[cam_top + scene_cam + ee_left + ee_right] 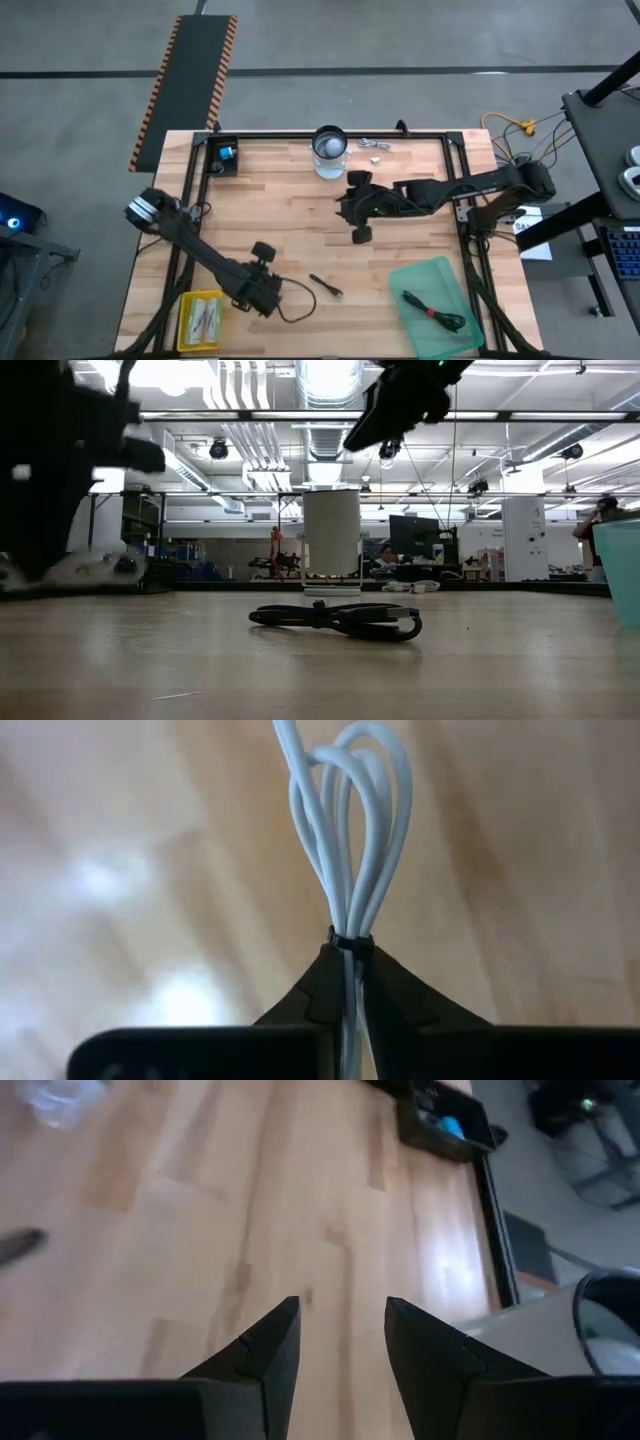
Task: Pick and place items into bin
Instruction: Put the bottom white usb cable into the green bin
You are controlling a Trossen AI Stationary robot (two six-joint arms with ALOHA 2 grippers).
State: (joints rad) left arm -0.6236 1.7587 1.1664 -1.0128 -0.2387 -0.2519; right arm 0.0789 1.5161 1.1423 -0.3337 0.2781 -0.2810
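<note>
Surface: pale wood-plank table [300, 220], black-framed, grey floor around | room: open hall, ceiling ducts | left gripper [346, 948] near front-left, fingers clamped on white cable [352, 850], loops jutting past tips | right gripper [340, 1325] mid-table beside jar [329, 150], fingers parted, empty | green bin [435, 305] front-right, black cable inside.

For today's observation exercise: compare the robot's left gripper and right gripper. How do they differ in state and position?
1. The left gripper is shut on a white cable; the right gripper is open, holding nothing.
2. The left gripper sits at the table's near-left part, beside the yellow tray; the right gripper is over the table's middle, near the jar.

Shared: both have two dark pointed fingers.
</note>
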